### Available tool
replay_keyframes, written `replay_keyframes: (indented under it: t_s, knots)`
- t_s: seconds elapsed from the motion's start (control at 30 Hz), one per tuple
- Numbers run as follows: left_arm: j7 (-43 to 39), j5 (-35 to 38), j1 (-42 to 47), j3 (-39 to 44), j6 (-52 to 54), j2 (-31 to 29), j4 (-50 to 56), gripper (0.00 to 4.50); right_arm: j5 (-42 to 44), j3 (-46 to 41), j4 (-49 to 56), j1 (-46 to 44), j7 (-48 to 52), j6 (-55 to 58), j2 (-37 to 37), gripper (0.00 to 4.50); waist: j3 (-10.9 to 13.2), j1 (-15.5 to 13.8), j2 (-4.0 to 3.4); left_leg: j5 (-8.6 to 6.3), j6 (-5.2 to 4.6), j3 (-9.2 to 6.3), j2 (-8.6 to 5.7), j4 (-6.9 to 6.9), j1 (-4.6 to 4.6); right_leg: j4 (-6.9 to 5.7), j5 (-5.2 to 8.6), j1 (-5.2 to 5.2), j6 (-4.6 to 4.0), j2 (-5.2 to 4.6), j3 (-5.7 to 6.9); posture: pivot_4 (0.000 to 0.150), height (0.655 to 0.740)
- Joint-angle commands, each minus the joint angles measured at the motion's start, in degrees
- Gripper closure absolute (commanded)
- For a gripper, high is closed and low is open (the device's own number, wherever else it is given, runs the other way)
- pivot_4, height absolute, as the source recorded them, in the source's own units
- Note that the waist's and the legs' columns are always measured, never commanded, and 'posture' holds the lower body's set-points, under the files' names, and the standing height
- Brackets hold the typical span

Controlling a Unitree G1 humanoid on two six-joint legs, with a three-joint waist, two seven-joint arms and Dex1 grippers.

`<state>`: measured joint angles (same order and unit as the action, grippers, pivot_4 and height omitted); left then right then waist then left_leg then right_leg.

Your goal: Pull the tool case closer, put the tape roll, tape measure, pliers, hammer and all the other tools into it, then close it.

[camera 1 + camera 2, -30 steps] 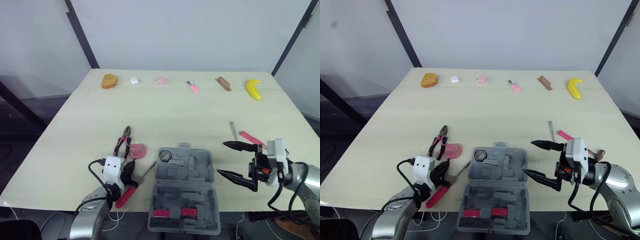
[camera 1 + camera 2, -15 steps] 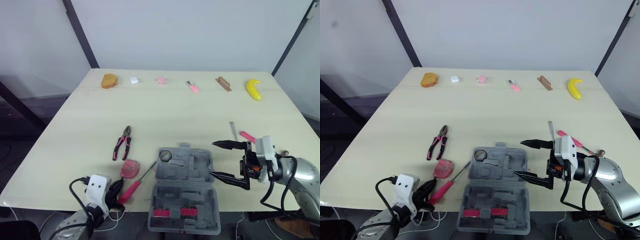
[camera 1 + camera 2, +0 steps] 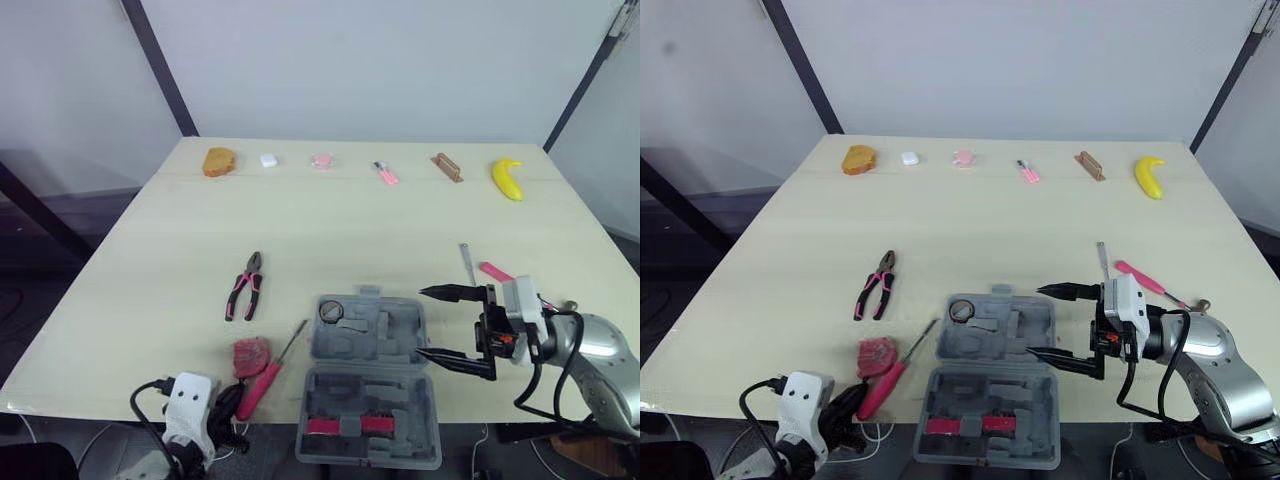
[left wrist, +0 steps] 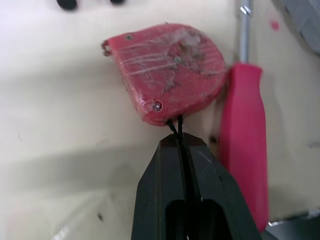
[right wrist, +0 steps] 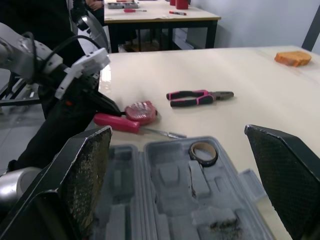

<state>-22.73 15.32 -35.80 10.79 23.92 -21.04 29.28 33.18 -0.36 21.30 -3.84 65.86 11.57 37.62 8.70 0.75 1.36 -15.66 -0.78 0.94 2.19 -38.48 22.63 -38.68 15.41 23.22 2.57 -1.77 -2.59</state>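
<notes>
dragging the tape measure [image 3: 250, 355] back, the left gripper [image 4: 179, 136] pinches its strap [image 4: 174, 123].

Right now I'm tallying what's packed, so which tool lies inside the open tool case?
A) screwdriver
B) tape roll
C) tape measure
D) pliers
B: the tape roll sits in a recess of the open tool case, while the pliers, the screwdriver and the tape measure lie on the table to the case's left.
</notes>
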Motion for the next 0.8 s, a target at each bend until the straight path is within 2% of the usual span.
replay_keyframes:
  t_s: [0.03, 0.6, 0.8]
  knots:
    - [-0.55, 0.12, -1.18, 2.29, -0.90, -0.83, 1.00, 4.41, 0.12, 0.05, 0.23, -1.04, 0.78, -1.79, -0.62, 0.00, 0.00, 0.00, -0.01, 0.00, 0.00, 0.00, 0.00, 0.00, 0.00, 0.00, 0.00, 0.00, 0.00, 0.00, 0.00, 0.150, 0.7400]
    - [-3.59, 1.90, -3.47, 3.86, -1.55, -1.13, 0.52, 4.41, -1.49, 1.79, 0.01, -0.66, 6.49, -3.85, 1.27, 0.00, 0.01, -0.01, 0.00, 0.00, 0.00, 0.02, 0.01, 0.00, 0.01, 0.07, 0.00, 0.00, 0.00, 0.00, 0.00, 0.150, 0.7400]
    - [-5.58, 3.56, -3.86, 5.15, -1.94, -1.69, 0.79, 1.58, -1.63, 1.24, -0.41, -0.67, 6.02, -4.38, 1.06, 0.00, 0.00, -0.01, 0.00, 0.00, 0.00, 0.02, 0.01, 0.00, 0.01, 0.08, 0.00, 0.00, 0.00, 0.01, 0.01, 0.150, 0.7400]
